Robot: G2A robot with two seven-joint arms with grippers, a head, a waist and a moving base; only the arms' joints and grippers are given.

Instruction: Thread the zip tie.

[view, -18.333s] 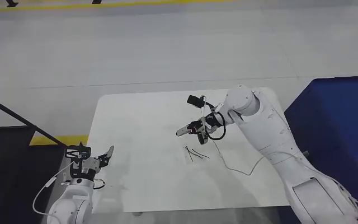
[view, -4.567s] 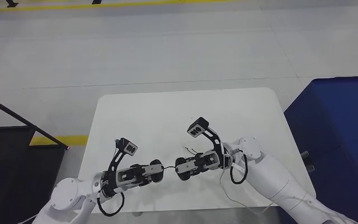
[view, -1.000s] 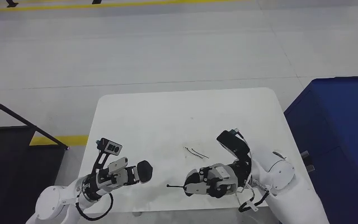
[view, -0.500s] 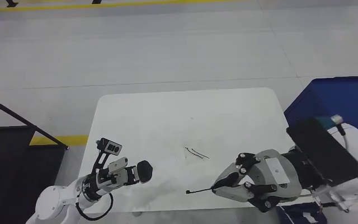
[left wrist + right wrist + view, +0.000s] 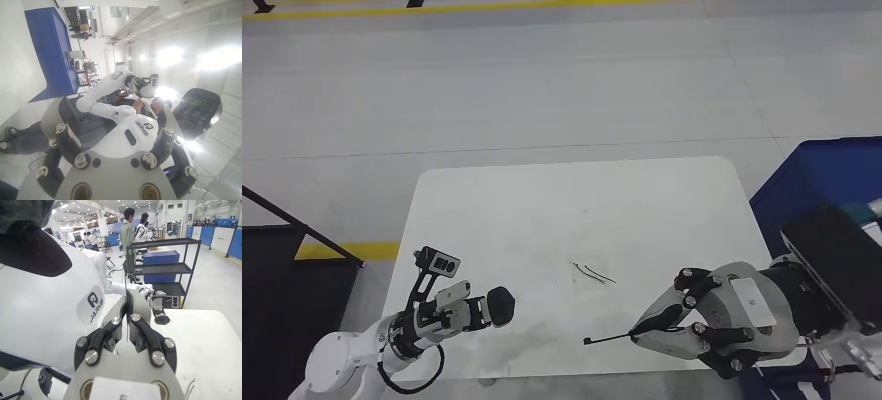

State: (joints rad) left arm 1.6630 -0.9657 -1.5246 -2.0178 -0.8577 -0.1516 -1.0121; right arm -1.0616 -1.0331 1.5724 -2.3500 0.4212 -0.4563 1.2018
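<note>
A thin black zip tie sticks out level over the near edge of the white table. My right gripper is shut on one end of it. In the right wrist view the zip tie runs straight up from between the closed fingertips of the right gripper. My left gripper hovers over the near left part of the table, well apart from the tie. In the left wrist view the left gripper is open with nothing between its fingers.
Two loose black zip ties lie near the table's middle, also visible as loose zip ties in the right wrist view. A blue partition stands close to the table's right side.
The two grippers, which met at the tie a few seconds ago, have separated. Over the last second my right gripper shifted the tie only slightly rightward. The left arm stayed still.
</note>
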